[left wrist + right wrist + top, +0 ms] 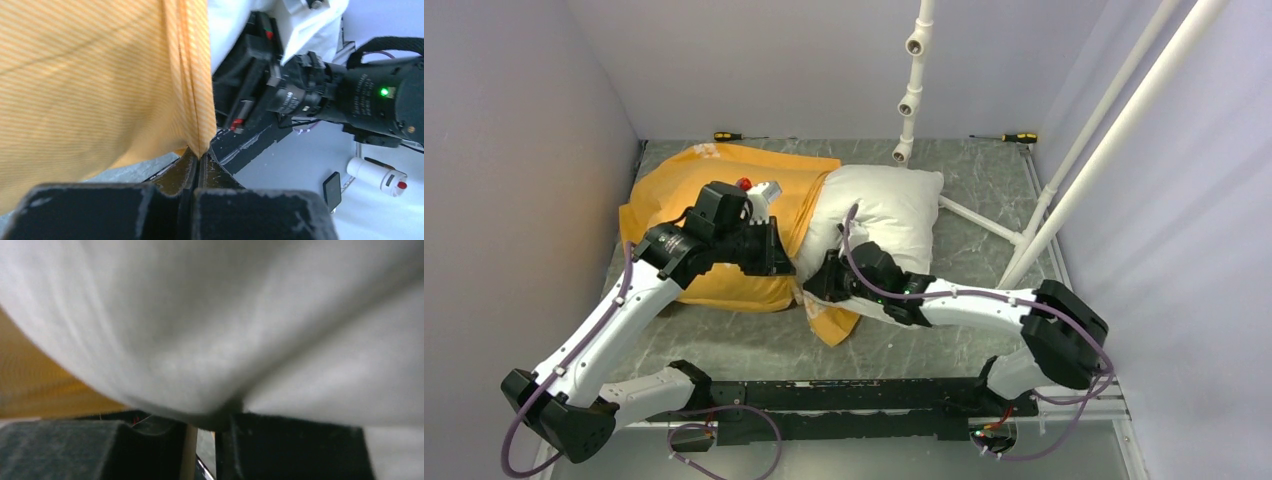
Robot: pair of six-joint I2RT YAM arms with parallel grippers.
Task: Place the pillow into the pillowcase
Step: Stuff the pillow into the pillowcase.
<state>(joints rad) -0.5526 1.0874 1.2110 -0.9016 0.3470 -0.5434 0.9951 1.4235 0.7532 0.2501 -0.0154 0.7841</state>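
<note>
The orange-yellow pillowcase [674, 190] lies at the left of the table, its mouth facing right. The white pillow [889, 205] lies to its right, its left end tucked into that mouth. My left gripper [784, 250] is shut on the case's open edge, and in the left wrist view the striped fabric [90, 75] hangs from the closed tips [200, 157]. My right gripper [809, 285] is at the pillow's near left corner. In the right wrist view, white pillow fabric [225, 315] bulges over the nearly closed jaws [215, 420], with a fold pinched between them.
A screwdriver [729, 136] lies at the back left and another [1019, 137] at the back right. A white pipe frame [911, 80] hangs over the back, with slanted poles [1114, 130] and a floor bar at the right. Walls close in left and right.
</note>
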